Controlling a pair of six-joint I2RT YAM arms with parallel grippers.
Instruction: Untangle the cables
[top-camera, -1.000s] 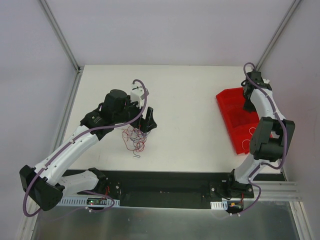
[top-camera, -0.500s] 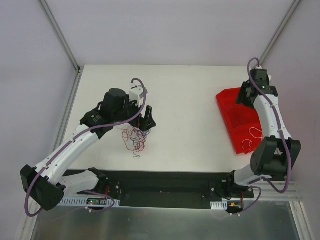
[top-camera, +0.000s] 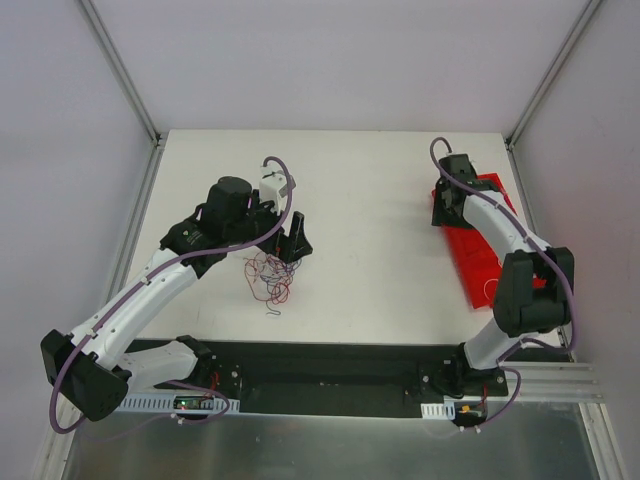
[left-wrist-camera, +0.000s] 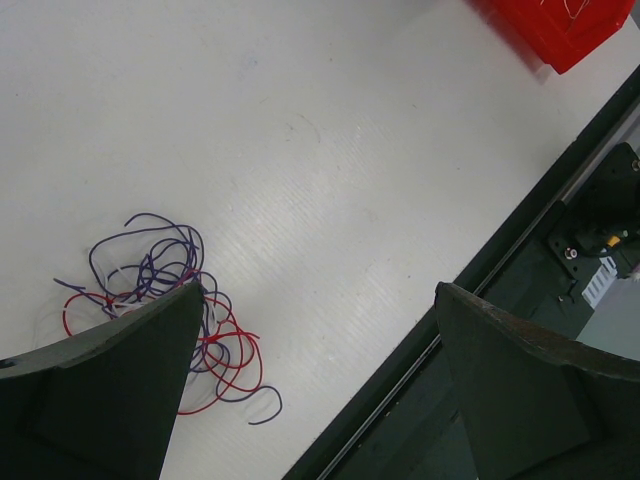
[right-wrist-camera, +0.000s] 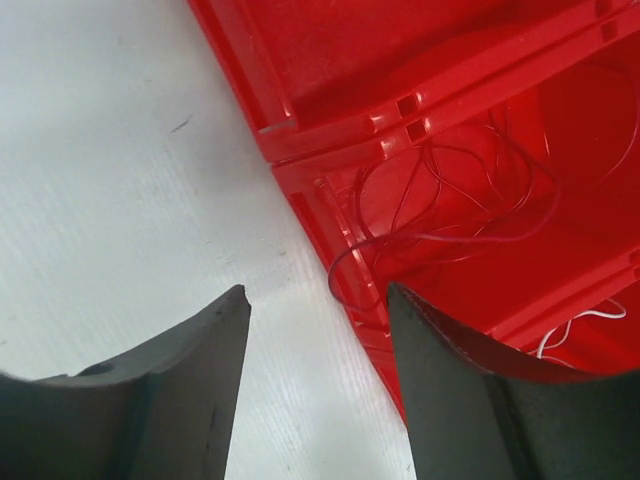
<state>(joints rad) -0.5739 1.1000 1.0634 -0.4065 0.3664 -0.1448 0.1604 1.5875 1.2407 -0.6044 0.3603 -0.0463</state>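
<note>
My left pincer (left-wrist-camera: 318, 300) hangs spread over the cables (left-wrist-camera: 165, 272) — a limp, feather-light tangle on the desk (left-wrist-camera: 300, 130) — best pinched at one outlying loop; my right pincer (right-wrist-camera: 318, 298) gapes empty too.

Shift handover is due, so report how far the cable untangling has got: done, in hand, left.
Done: thin red strands and a white strand lie loose in the red tray. In hand: nothing is gripped; the right pincer hangs open at the tray's edge, the left pincer open above the tangle. Left: that red and purple knot on the table.
</note>
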